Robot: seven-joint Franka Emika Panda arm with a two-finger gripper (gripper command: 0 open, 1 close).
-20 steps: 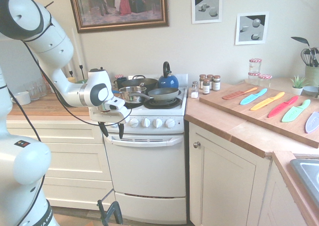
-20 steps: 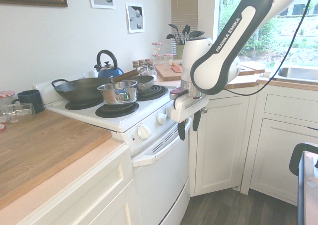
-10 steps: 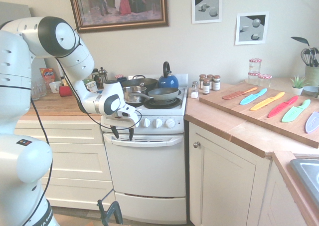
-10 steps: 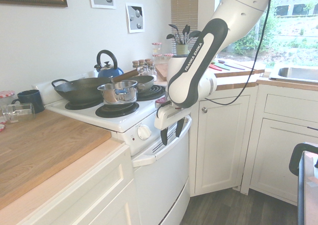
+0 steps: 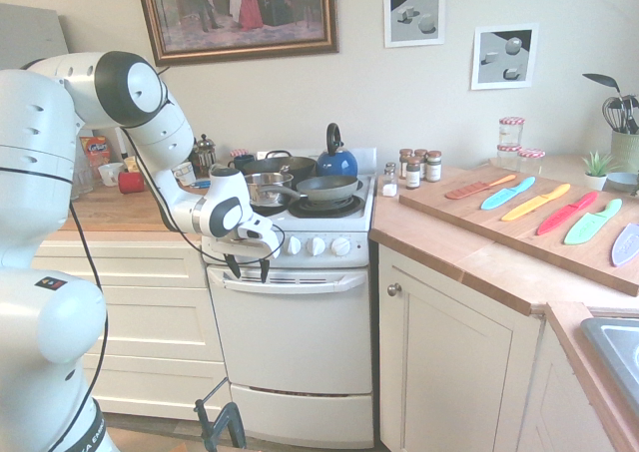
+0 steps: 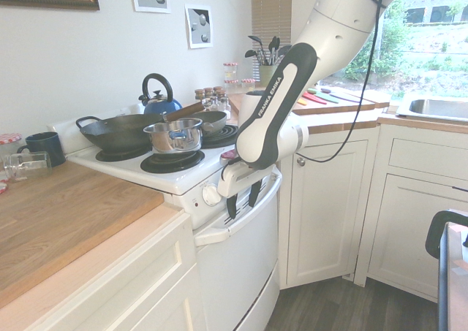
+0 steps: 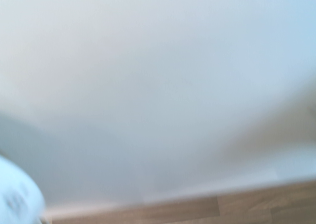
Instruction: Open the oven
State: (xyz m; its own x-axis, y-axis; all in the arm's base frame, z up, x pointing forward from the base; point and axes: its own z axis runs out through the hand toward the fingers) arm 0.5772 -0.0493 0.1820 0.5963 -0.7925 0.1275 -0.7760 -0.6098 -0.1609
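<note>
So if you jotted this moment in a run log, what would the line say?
task: open oven | gripper: open, fingers pointing down at handle, left end | oven door: shut | grasp: not yet

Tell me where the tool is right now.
In the first exterior view, the tool hangs at the left end of the oven handle, just below the knobs.

White freestanding oven, door shut and upright, wide curved white handle across door top, white knobs above it, black hob rings on top; stands between cream counter units
</note>
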